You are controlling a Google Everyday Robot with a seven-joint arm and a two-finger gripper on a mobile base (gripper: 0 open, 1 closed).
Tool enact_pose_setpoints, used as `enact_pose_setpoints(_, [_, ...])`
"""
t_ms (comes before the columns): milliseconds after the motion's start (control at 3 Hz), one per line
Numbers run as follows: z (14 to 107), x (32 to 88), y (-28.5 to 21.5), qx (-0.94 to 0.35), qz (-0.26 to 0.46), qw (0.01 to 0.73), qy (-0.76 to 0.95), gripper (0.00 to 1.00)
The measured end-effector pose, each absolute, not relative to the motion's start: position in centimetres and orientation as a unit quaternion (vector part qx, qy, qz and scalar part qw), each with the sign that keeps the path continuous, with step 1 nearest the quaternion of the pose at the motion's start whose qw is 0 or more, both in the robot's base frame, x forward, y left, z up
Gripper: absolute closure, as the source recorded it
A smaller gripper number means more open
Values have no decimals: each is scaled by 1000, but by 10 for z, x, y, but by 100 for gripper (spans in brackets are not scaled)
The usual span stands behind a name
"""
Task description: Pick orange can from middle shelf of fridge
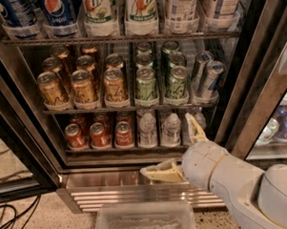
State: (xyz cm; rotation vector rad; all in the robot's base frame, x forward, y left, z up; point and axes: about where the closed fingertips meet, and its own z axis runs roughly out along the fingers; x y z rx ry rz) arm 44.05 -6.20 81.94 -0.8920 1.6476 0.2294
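Since our gripper (165, 144) hung low, fingers spread wide, we judged it must climb toward eleven o'clock, straddling the orange can (114, 86).

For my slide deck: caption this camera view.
Open cream claw hovers before the steel-framed drinks fridge, below golden-orange cans on its wire middle shelf.

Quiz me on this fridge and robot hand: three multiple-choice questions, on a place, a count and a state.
1. Where is the gripper? A) top shelf B) around an orange can C) low, by the bottom shelf
2. Front-row orange cans on the middle shelf? A) two B) three C) six
3. The gripper is: A) open, empty B) shut on a can C) shut on a bottle
Answers: C, it hangs below the middle shelf; B, three orange cans stand left of the green cans; A, its fingers are spread, gripping nothing.
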Motion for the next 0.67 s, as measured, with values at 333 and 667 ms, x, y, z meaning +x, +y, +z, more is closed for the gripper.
enact_pose_setpoints(333, [826, 466, -112, -275, 81, 623, 728, 0])
enact_pose_setpoints(667, [827, 464, -158, -216, 49, 640, 736, 0])
